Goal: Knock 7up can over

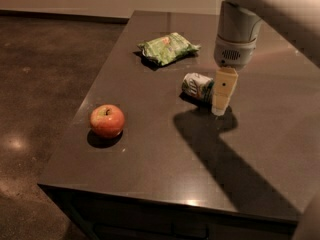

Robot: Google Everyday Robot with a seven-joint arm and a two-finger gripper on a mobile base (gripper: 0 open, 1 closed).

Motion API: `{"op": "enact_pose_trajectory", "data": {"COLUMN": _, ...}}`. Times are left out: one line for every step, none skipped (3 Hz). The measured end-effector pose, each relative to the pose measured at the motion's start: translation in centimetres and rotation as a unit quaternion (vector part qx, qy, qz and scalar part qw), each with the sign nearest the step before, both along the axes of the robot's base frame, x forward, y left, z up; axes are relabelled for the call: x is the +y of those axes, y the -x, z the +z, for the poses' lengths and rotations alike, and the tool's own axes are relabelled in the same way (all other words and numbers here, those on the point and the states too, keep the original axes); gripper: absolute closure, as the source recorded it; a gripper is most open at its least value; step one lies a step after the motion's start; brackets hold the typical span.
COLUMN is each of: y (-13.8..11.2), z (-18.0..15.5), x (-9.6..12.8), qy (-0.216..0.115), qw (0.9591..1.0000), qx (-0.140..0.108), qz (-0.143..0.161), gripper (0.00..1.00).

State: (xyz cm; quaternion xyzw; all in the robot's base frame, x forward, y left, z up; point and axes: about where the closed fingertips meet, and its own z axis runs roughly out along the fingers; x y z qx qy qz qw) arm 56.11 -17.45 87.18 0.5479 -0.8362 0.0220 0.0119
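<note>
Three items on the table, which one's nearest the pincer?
The soda can, lying on its side right beside the pincer. The green snack bag sits farther back, and the apple is farthest off, nearer the camera.

glossy smooth table [150, 174]; metal 7up can [197, 86] beside matt plastic gripper [220, 109]; crinkly shiny bag [167, 48].

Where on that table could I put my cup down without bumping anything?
The table is bare along its near edge, in front of the apple, and between the apple and the green snack bag. It is crowded where the gripper hangs beside the 7up can, which lies on its side.
</note>
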Motion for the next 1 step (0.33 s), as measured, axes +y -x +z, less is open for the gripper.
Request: {"op": "enact_pose_trajectory", "data": {"y": -0.63, "z": -0.09, "x": 0.23, "qy": -0.006, "qw": 0.9999, "qx": -0.013, "qz": 0.0, "gripper": 0.0}}
